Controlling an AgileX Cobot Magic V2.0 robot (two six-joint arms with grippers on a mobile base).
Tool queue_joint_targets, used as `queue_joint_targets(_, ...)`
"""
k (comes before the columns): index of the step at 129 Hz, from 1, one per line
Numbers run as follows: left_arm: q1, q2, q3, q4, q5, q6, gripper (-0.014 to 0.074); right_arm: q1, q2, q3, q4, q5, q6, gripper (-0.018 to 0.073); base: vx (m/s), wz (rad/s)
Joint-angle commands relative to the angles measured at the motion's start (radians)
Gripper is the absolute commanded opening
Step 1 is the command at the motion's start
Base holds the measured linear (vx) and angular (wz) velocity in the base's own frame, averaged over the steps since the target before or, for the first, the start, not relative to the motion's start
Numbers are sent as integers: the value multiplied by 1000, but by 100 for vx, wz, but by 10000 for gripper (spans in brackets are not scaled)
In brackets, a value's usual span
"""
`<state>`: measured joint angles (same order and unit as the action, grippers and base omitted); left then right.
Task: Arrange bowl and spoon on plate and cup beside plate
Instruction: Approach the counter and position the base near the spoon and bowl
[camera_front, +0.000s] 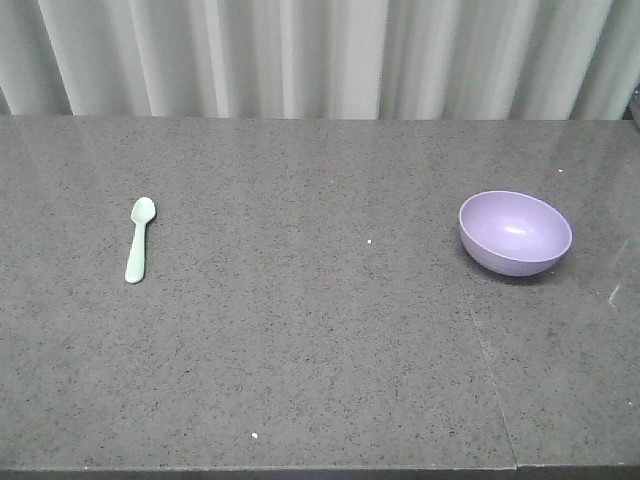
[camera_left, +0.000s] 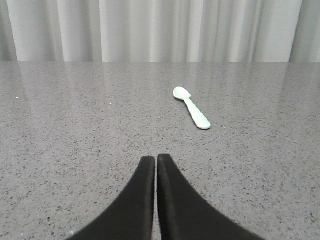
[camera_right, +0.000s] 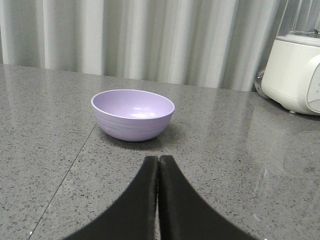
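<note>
Two tools are sitting closed, gripping nothing. The right tool is pointing straight at the bowl on the tabletop; the spoon is lying well left of the bowl, nearer the left tool, its handle end pointing toward that tool.

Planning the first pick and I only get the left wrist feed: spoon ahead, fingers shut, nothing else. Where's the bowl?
Observer: The bowl stands upright on the right of the front view, far from the spoon on the left.
Operator: Anything in it? Right arm carrying something?
Observer: The bowl is empty. The right gripper is shut on nothing and points at the bowl from well short of it.
Operator: Plate or cup anywhere?
Observer: Neither shows in any view. The right wrist view adds only a white appliance behind the bowl, off to the right.
</note>
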<state>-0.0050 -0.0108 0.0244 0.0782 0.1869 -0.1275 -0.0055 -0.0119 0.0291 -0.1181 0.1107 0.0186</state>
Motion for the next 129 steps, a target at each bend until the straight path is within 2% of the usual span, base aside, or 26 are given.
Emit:
queue_joint_targets(1, 1, -16, 11, -2, -67, -7, -6, -4, -3, 6, -4, -68, -8, -1, 3, -1)
queue_joint_targets(129, 1, -16, 11, -2, -67, -7, -6, -4, -3, 6, -4, -68, -8, -1, 1, 0)
